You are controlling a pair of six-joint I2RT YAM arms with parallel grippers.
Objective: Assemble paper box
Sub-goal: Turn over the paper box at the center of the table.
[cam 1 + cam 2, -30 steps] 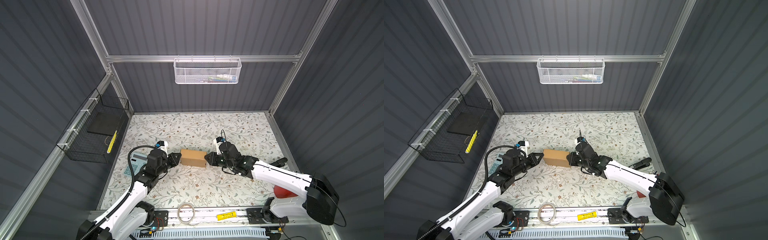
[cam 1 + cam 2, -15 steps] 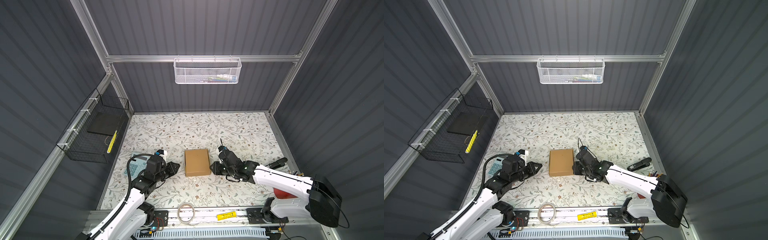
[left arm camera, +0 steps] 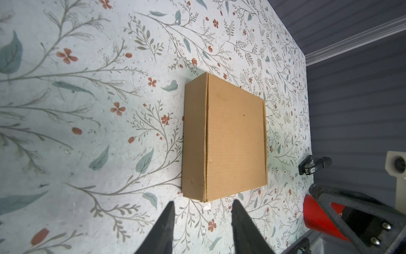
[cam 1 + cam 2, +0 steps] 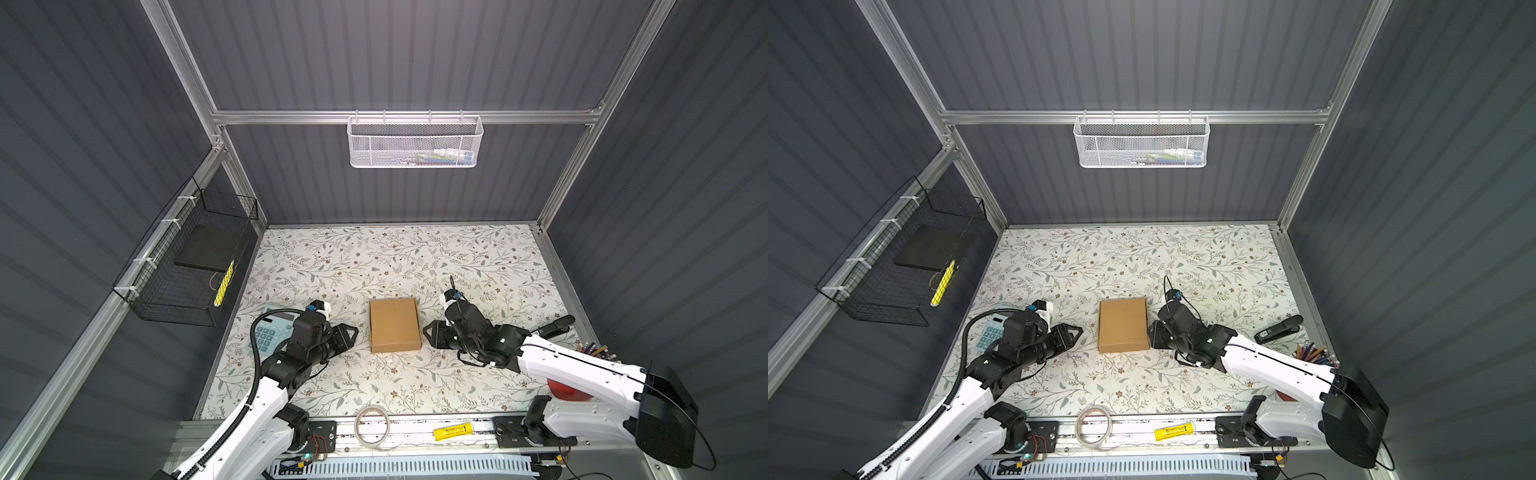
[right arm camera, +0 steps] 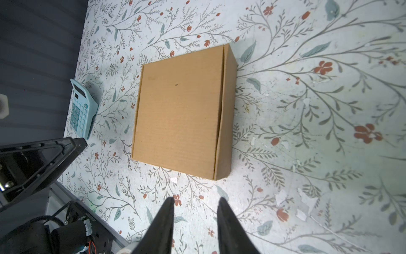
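Both grippers, left [image 3: 203,206] and right [image 5: 195,200], sit partly open and empty, flanking the folded-shut, seemingly finished paper box [image 4: 395,326].

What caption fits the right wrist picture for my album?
Closed brown cardboard box on floral table, open right gripper nearby.

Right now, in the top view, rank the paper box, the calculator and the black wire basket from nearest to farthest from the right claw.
1. paper box: right beside the right claw, on its left.
2. calculator: farther left, past the box.
3. black wire basket: hung up at the far left, well beyond the calculator.
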